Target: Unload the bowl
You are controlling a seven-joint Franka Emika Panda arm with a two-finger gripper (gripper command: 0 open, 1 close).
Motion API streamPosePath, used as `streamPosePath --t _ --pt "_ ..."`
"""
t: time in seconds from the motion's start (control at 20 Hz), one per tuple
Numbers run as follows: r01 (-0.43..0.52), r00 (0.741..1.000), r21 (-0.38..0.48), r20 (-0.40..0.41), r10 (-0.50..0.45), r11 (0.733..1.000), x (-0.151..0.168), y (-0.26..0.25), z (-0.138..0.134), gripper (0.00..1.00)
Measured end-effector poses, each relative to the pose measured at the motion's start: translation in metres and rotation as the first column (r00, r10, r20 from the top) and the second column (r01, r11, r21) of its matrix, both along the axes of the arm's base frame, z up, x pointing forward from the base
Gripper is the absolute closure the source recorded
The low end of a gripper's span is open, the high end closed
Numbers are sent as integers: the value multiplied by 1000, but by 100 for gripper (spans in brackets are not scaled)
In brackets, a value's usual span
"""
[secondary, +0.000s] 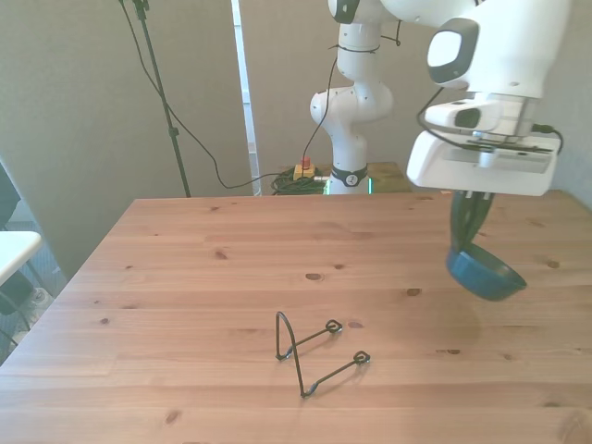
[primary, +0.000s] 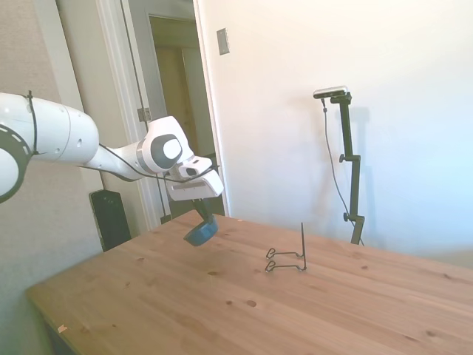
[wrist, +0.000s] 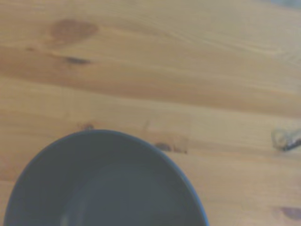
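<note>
The small blue bowl point(primary: 200, 233) point(secondary: 485, 273) hangs tilted in the air above the wooden table point(primary: 222, 310), held by its rim. My gripper point(primary: 205, 215) point(secondary: 469, 229) is shut on that rim, above the bowl. In the front view the bowl is at the right side of the table point(secondary: 185, 277). The wrist view shows the bowl's dark inside point(wrist: 103, 183) close up over the wood. The thin black wire rack point(primary: 290, 257) point(secondary: 312, 347) stands bare on the table, well apart from the bowl.
A doorway and white door frame stand behind the arm in the side view. The table's near edge point(primary: 52, 310) runs at the side view's lower left. One end of the wire rack point(wrist: 286, 139) shows at the wrist picture's border.
</note>
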State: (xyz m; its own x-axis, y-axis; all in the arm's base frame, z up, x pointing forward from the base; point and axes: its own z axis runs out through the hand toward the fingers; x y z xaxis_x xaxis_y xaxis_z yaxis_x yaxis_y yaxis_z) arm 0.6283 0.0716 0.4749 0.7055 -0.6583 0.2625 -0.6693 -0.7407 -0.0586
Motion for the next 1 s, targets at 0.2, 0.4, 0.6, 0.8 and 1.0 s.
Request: streamPosePath --t 0.2,0.4,0.6,0.8,1.0 --pt "24 1000 100 8 -25 995 -34 -49 -35 100" --pt "37 999 176 12 -40 984 -61 -81 -66 100" --pt "57 998 207 4 -59 977 -64 -103 -73 100" --pt "83 996 205 -8 -84 975 -62 -119 -81 0" --pt "85 996 203 -13 -84 975 -56 -120 -85 0"
